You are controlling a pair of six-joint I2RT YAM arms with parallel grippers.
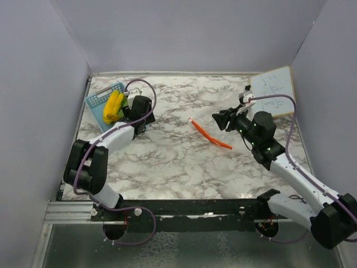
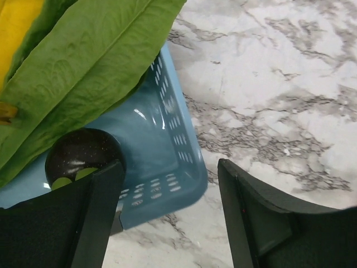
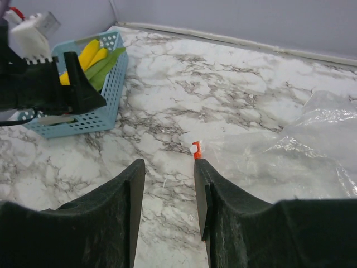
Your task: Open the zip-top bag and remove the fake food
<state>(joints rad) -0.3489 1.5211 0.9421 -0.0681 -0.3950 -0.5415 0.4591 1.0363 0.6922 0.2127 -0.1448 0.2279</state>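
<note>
The zip-top bag (image 3: 290,153) lies flat on the marble, clear and crumpled; its orange-red zip strip (image 1: 209,135) runs diagonally at mid-table, and one end of the strip (image 3: 196,151) shows just past my right finger. My right gripper (image 3: 167,167) hovers open beside that end, holding nothing. The fake food sits in a light-blue basket (image 1: 99,106): a long green leaf (image 2: 83,72), a yellow piece (image 2: 17,22) and a dark round piece (image 2: 83,153). My left gripper (image 2: 170,167) is open above the basket's near corner, its left finger next to the dark piece.
A small whiteboard (image 1: 273,86) lies at the back right corner. Grey walls enclose the table on three sides. In the right wrist view the left arm's gripper (image 3: 56,89) partly covers the basket (image 3: 106,103).
</note>
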